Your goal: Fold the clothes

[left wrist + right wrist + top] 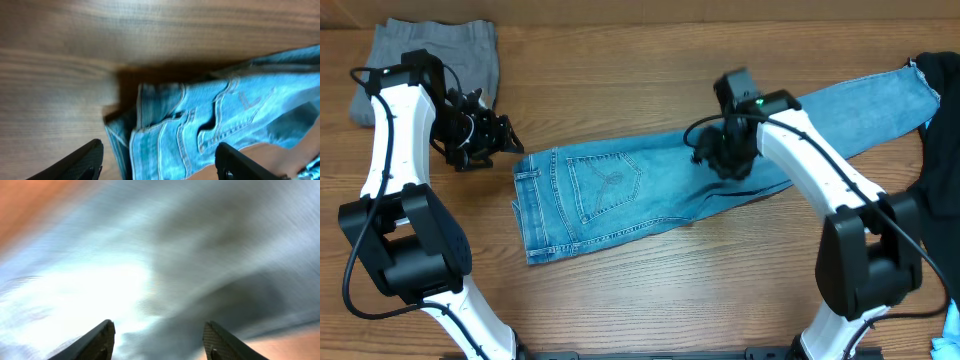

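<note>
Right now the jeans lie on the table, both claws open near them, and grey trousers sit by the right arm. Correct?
Not quite. The overhead view shows the grey trousers by the left arm, in its far corner. The rest holds: the jeans lie on the table, with the left claw and right claw both open near them.
</note>
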### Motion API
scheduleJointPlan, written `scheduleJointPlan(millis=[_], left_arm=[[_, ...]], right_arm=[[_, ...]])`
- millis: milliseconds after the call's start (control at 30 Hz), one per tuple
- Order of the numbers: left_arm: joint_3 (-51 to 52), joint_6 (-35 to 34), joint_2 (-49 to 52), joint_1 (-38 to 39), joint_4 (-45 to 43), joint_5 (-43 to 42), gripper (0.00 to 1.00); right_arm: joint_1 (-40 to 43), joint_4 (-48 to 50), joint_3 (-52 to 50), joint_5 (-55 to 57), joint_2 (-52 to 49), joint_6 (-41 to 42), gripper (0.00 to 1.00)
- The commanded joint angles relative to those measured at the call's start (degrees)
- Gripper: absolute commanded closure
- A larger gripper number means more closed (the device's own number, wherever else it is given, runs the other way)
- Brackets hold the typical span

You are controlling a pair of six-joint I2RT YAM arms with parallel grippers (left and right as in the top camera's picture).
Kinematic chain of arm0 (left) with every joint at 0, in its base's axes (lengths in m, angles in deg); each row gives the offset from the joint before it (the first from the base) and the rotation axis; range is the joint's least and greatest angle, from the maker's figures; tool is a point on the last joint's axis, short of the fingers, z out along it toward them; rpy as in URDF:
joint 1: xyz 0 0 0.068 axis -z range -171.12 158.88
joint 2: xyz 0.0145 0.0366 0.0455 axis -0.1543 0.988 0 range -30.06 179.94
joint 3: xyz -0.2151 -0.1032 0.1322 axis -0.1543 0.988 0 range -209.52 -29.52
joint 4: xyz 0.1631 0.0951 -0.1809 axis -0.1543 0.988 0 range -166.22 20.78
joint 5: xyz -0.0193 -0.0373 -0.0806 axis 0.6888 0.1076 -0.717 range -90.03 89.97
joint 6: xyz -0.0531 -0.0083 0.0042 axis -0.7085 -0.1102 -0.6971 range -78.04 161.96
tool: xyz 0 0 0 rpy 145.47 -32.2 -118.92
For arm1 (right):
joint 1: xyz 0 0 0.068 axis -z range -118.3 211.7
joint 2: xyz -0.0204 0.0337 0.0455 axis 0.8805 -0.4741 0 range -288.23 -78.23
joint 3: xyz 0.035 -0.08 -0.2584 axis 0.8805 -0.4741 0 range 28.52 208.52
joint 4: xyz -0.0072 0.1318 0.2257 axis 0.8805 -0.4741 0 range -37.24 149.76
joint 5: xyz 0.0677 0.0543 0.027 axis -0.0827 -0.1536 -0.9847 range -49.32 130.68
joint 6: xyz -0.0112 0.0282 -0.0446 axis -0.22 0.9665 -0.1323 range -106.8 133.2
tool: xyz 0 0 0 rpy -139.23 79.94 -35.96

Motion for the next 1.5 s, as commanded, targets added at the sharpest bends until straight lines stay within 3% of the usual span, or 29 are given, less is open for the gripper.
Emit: scheduleJointPlan(millis=[0,333,467,567,667,933,1067,1167,1333,1467], left_arm=[[5.1,1.0,0.3,0.5,0.8,-0.5,0.26],[17.9,1.0,0.3,0.5,-5.7,-2.1,0.23],[19.4,0.3,0.3,0.4,-7.1,1.7,0.30],[19.4,-5.8,0.3,0.0,-10.5,0.7,0.29],[19.4,-11.6,0.3,-1.2,-14.1,-7.7,0.29],[19.1,-17.4,0.3,-6.7,-19.4,-12.8,0.24],[19.1,-16.8,0.3,-9.3,-20.7,-19.2,0.26],[19.1,-10.7,0.3,-8.9,-17.2,-21.2,0.26],[19.1,-3.5,0.3,-6.1,-9.2,-12.4,0.21],[19.2,-0.2,0.3,-3.8,-7.5,-4.2,0.21]], right_arm=[[-0.3,0.1,1.2,-5.1,2.1,-6.2,0.39],[-0.3,-0.6,1.2,-9.7,2.1,-14.4,0.39],[-0.3,-0.5,1.2,-9.9,2.1,-14.3,0.39],[-0.2,0.0,1.2,-9.9,2.1,-14.3,0.39],[-0.2,2.6,1.2,-10.3,2.1,-14.3,0.39],[-0.2,4.9,1.2,-10.7,2.1,-12.3,0.38],[0.2,4.9,1.2,-10.3,2.1,-11.4,0.38],[2.4,5.2,1.2,-9.6,2.1,-7.1,0.35],[9.3,6.6,1.4,-10.3,2.1,-5.6,0.34],[15.3,6.8,1.4,-10.7,2.1,-5.7,0.34]])
